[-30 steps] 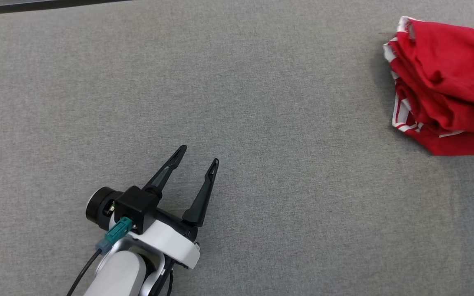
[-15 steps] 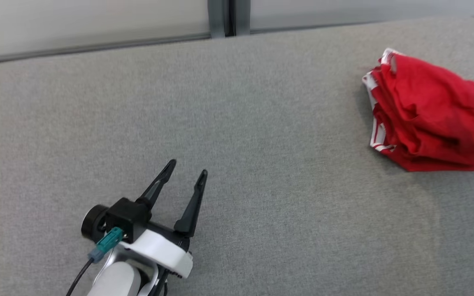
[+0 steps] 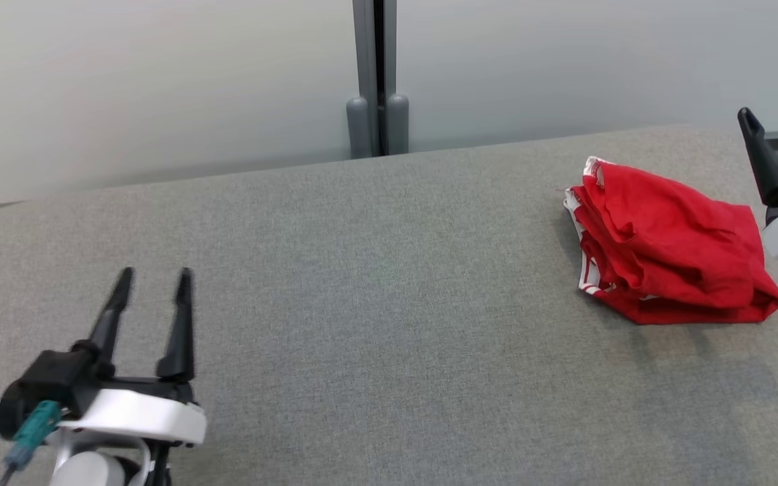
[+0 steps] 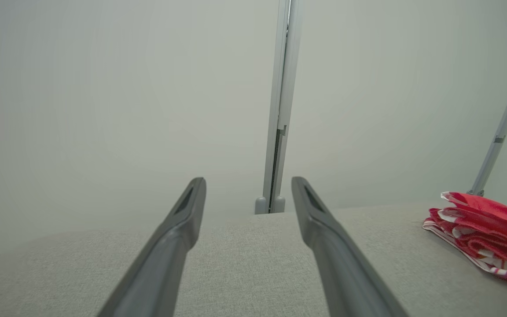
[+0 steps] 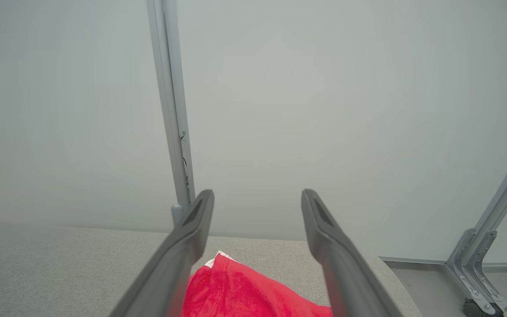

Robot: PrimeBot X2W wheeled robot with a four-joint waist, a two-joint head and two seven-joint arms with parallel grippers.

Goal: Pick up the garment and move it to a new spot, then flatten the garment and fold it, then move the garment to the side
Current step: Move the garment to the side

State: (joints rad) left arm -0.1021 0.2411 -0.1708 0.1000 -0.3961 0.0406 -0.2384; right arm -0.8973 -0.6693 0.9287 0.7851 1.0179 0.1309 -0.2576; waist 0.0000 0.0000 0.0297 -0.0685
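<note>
The garment (image 3: 666,250) is a red piece with white trim, folded into a compact bundle on the right side of the grey table (image 3: 375,283). It also lies at the right edge of the left wrist view as the garment (image 4: 486,233), and low between the fingers in the right wrist view as the garment (image 5: 244,290). My right gripper (image 3: 777,115) stands open just right of the bundle, raised above it and holding nothing. My left gripper (image 3: 152,280) is open at the lower left, far from the cloth, with nothing between its fingers.
A pale wall with a grey vertical post (image 3: 377,74) runs behind the table's far edge. A slanted metal frame leg (image 5: 495,220) stands off the table's right end. The table's corners are rounded.
The head camera has tilted up, bringing the wall into view. My right gripper has opened, let go of the garment and lifted clear to its right. The left arm has shifted leftward in the picture.
</note>
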